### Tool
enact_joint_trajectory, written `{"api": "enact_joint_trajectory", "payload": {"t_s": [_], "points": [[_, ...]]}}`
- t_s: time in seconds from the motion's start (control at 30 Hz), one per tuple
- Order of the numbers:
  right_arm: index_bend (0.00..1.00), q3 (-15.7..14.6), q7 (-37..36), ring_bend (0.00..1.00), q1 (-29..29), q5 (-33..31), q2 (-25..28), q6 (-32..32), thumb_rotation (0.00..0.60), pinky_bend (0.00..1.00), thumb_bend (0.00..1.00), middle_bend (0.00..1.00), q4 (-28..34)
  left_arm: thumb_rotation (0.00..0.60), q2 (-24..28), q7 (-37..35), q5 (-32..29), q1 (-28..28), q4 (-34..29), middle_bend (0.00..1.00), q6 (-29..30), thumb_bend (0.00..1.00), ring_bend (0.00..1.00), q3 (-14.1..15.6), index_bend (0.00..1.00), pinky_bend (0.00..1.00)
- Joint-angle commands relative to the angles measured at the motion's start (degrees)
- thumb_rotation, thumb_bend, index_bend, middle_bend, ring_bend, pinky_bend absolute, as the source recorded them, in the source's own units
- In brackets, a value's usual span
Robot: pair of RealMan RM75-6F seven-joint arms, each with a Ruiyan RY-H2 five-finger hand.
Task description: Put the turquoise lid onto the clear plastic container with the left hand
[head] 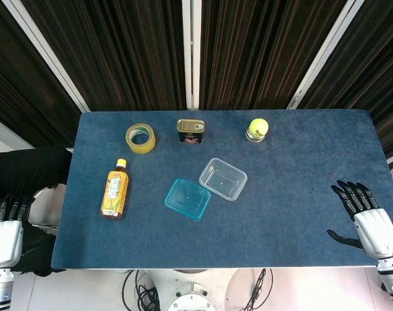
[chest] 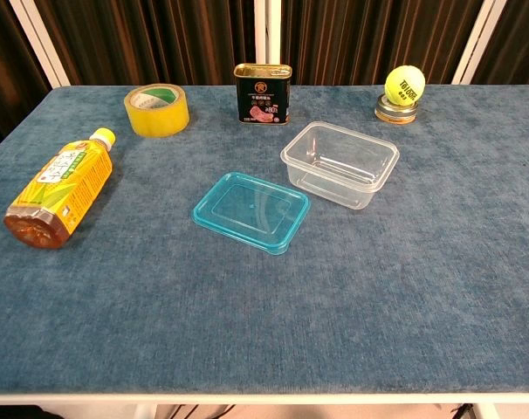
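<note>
Blue table [head: 300, 162] | turquoise lid [head: 187, 199] beside clear container [head: 223, 179]; left hand [head: 5, 230] well apart, empty, fingers extended

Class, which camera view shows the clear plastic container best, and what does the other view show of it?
The chest view: the clear plastic container is large and near, walls and rim plain, just right of the turquoise lid. The head view shows it from above, smaller, as an outline.
</note>
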State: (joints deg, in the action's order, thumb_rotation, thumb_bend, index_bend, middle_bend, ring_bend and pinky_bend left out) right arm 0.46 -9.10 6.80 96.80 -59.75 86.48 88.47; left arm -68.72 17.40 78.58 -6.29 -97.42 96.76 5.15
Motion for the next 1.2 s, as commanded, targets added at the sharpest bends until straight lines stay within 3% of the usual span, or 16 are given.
{"api": "enact_joint_trajectory", "payload": {"t_s": [0.03,0.2,0.37,0.6,0.7,0.87,1.03,1.2], "points": [[0.0,0.4,-1.0,0.0,0.4,-0.5,-0.4,-0.2,0.6,0.02,0.07,0.05,1.0,0.6,-0.3,-0.5,0.1,0.7,-0.2,0.13,-0.2,0.11,0.01,-0.6,0.17,0.01],[0.0,1.1,0.8,0.0,1.5,-0.6,-0.6,-0.9,0.6,0.02,0.07,0.05,1.3,0.6,-0.4,0.0,1.4,0.7,-0.5,0.13,-1.1,0.11,0.01,-1.7,0.17,0.01],[0.0,1.4,2.4,0.0,2.0,-0.4,-1.0,-1.1,0.6,0.02,0.07,0.05,1.5,0.6,0.9,5.0,6.1,-3.5,-3.9,0.13,-5.9,0.1,0.01,-2.8,0.17,0.01],[0.0,1.6,4.8,0.0,2.2,0.4,-1.1,-0.2,0.6,0.02,0.07,0.05,2.4,0.6,2.5,10.2,8.0,-17.4,-10.3,0.13,-24.6,0.1,0.01,-8.0,0.17,0.01],[0.0,1.6,5.4,0.0,2.1,0.9,-1.2,0.6,0.6,0.02,0.07,0.05,2.7,0.6,0.3,11.0,4.2,-24.3,-9.4,0.12,-34.3,0.1,0.01,-11.4,0.15,0.02],[0.0,1.4,6.7,0.0,1.7,0.6,-1.4,0.8,0.6,0.02,0.07,0.05,3.3,0.6,-5.1,13.9,-7.2,-34.9,-5.0,0.09,-48.7,0.1,0.01,-15.7,0.1,0.02],[0.0,1.2,6.8,0.0,1.3,-0.2,-1.7,0.8,0.6,0.02,0.07,0.05,3.5,0.6,-11.8,18.4,-18.7,-43.4,1.7,0.03,-57.1,0.1,0.0,-16.3,0.04,0.01],[0.0,1.3,7.1,0.0,1.1,-1.0,-2.0,0.9,0.6,0.02,0.07,0.05,3.5,0.6,-16.9,21.1,-27.6,-49.6,7.6,0.01,-59.9,0.1,0.0,-15.6,0.02,0.01]]}}
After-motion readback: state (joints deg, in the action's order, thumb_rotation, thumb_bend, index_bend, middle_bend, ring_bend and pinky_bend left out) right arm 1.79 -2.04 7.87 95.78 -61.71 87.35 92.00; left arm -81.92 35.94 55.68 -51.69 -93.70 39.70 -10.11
